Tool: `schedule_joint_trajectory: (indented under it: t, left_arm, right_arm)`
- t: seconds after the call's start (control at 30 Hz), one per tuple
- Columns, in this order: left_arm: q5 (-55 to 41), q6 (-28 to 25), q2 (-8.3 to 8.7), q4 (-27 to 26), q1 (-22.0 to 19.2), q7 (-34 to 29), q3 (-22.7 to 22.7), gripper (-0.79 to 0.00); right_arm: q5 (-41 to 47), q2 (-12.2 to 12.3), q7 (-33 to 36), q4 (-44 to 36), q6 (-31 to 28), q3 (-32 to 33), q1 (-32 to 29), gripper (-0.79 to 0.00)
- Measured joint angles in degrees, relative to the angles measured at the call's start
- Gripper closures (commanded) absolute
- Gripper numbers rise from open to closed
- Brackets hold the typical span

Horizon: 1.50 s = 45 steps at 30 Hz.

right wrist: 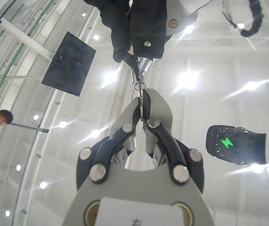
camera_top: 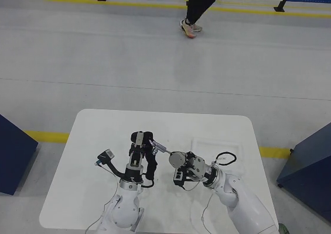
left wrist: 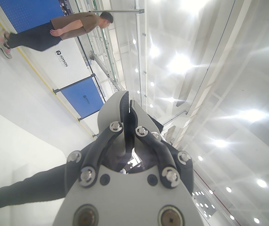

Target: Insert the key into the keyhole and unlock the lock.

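Above the white table (camera_top: 89,175) my left gripper (camera_top: 147,141) holds a silver lock (camera_top: 160,147), which sticks out toward the other arm. Seen from the right wrist, the lock's cylinder (right wrist: 142,67) emerges from the black-sleeved left gripper (right wrist: 134,52). My right gripper (right wrist: 142,96) is shut on a thin metal key (right wrist: 140,105), edge-on between the pads. The key's tip meets the end of the cylinder at the keyhole. From above, the right gripper (camera_top: 175,159) sits just beside the lock. The left gripper (left wrist: 127,101) has its pads pressed together, and its fingers hide part of the lock.
A clear shallow tray (camera_top: 215,146) lies on the table behind the right arm, with a black cable loop (camera_top: 227,157) near it. Blue partitions stand off the table at the left (camera_top: 1,152) and right (camera_top: 323,169).
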Motion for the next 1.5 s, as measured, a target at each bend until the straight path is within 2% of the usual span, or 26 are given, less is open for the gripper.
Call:
schedule_joint_trajectory:
  t: [0.43,0.6,0.8,1.13,1.33,1.5]
  left_arm:
    - [0.0,0.1,-0.03,-0.1,-0.1,0.0,0.1,0.000]
    - [0.0,0.2,-0.03,-0.2,-0.1,0.0,0.0,0.000]
    - [-0.1,0.3,-0.01,-0.2,-0.1,-0.1,0.0,0.000]
    - [0.0,0.1,0.01,-0.3,-0.1,-0.2,-0.1,0.000]
    - [0.3,0.0,-0.01,-0.1,-0.1,0.1,-0.1,0.000]
    - [0.4,-0.1,-0.02,0.1,-0.1,0.2,0.0,0.000]
  right_arm:
    - [8.6,0.2,-9.4,-0.6,1.1,0.4,0.1,0.000]
    - [7.6,0.3,-9.5,-2.0,0.1,1.3,0.0,0.000]
    - [-3.2,0.4,-4.5,-4.7,-3.2,3.0,-0.5,0.000]
    - [-23.3,0.6,9.2,-5.2,-9.5,2.5,-0.8,0.000]
    - [-31.7,0.8,15.8,-4.7,-14.7,2.2,-0.9,0.000]
    - [-34.7,0.9,19.5,-4.0,-17.3,2.2,-0.9,0.000]
